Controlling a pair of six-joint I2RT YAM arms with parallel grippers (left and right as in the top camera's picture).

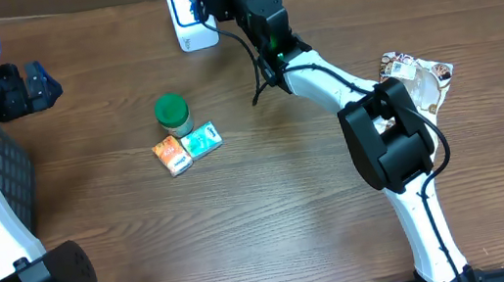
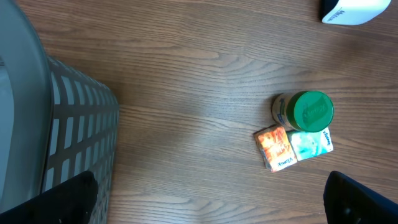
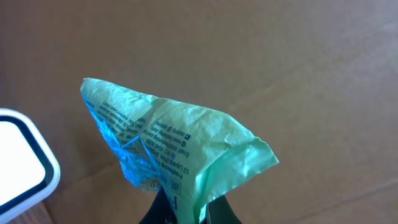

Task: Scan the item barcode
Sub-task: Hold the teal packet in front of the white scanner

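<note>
Right gripper (image 3: pixel 183 213) is pinched tight on the bottom of a crumpled green packet (image 3: pixel 168 143), holding it up in the air at the bottom centre of the wrist frame. The scanner (image 3: pixel 18 158) pokes in at the lower left, just beside the packet and not touching it as far as I can see. So I'd call the job roughly halfway: the item's picked up and brought over to the scanner, but the actual scan doesn't look done yet. Fine print faces the wrist camera and I can't spot a barcode, so it probably needs turning toward the scanner window.

Left gripper (image 2: pixel 208 190) is spread wide with nothing in it, hovering over the table (image 2: pixel 186 56).

Containers: there's a mesh basket (image 2: pixel 84 130) at the left edge of that view, but I can't see inside it. Further out is a jar (image 2: pixel 305 112) with its green lid on, contents hidden. It's just beside an orange box (image 2: pixel 273 146) and a teal box (image 2: pixel 311 144) lying side by side.
</note>
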